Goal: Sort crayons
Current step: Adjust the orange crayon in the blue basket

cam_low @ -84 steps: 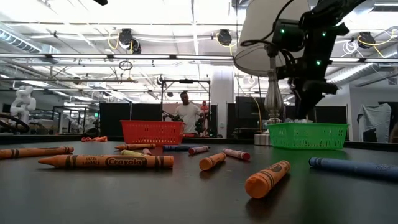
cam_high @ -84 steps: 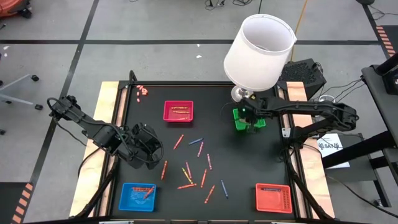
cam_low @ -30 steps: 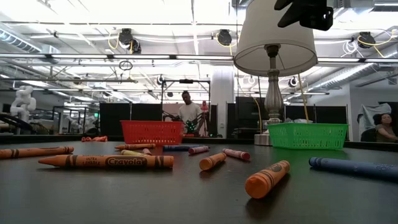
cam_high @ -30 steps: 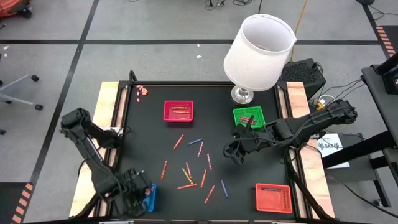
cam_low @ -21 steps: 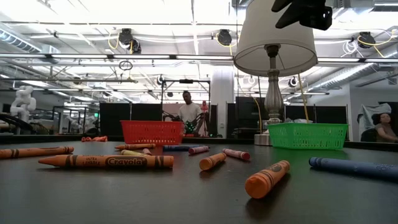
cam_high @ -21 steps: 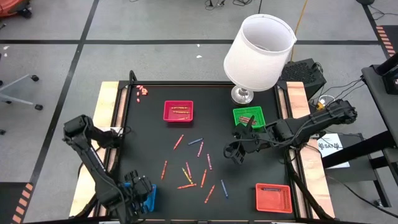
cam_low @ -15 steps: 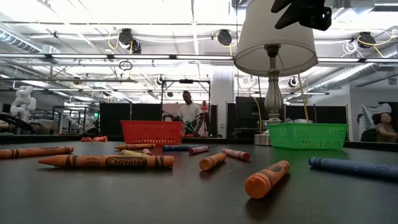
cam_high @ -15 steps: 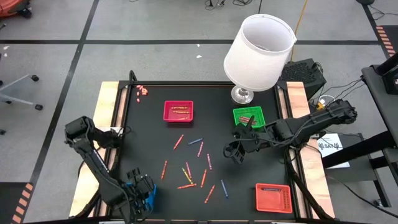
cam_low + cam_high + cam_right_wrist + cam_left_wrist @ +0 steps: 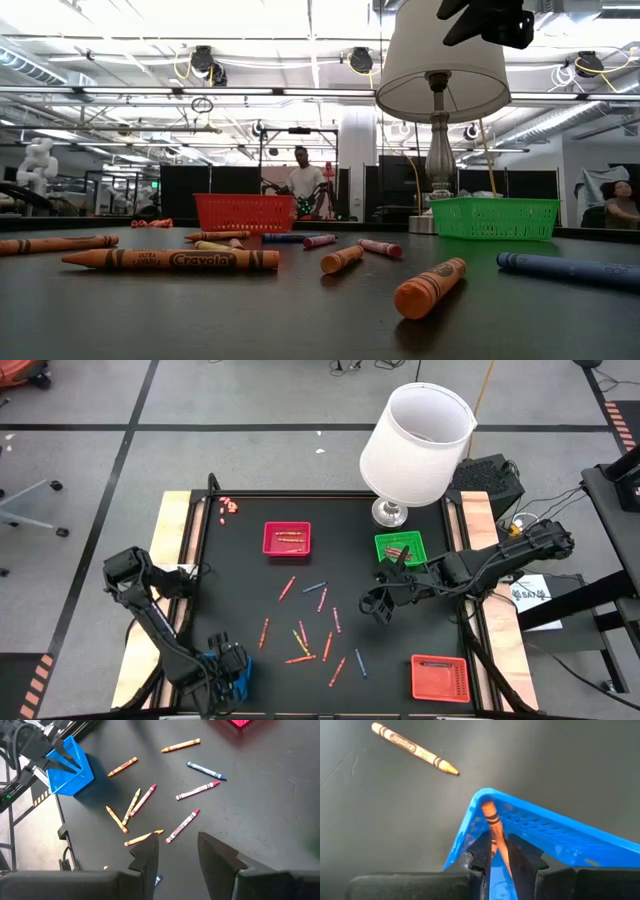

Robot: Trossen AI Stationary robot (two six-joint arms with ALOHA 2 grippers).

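Observation:
Several crayons (image 9: 312, 628) lie scattered on the black table's middle; they also show in the low view (image 9: 170, 259) and the right wrist view (image 9: 145, 800). My left gripper (image 9: 228, 672) is at the near left over the blue tray (image 9: 555, 830), shut on an orange crayon (image 9: 491, 817). My right gripper (image 9: 378, 604) hangs open and empty above the table, right of the scattered crayons; its fingers show apart in the right wrist view (image 9: 175, 851). My left gripper pinches the orange crayon's shaft (image 9: 496, 839) between its two fingers, and the crayon lies along the fingers. Its free end (image 9: 489, 809) sticks out past the fingertips, at the blue tray's corner. Whether the crayon touches the tray, I cannot tell.
A pink-red tray (image 9: 287, 538) stands at the far middle, a green tray (image 9: 400, 547) at the far right and an orange-red tray (image 9: 440, 677) at the near right. A white-shaded lamp (image 9: 417, 445) stands behind the green tray. A person (image 9: 302, 185) stands far off in the room.
My left gripper has crept a little toward the table's right edge over the blue tray, still shut on the orange crayon. My right gripper has kept still.

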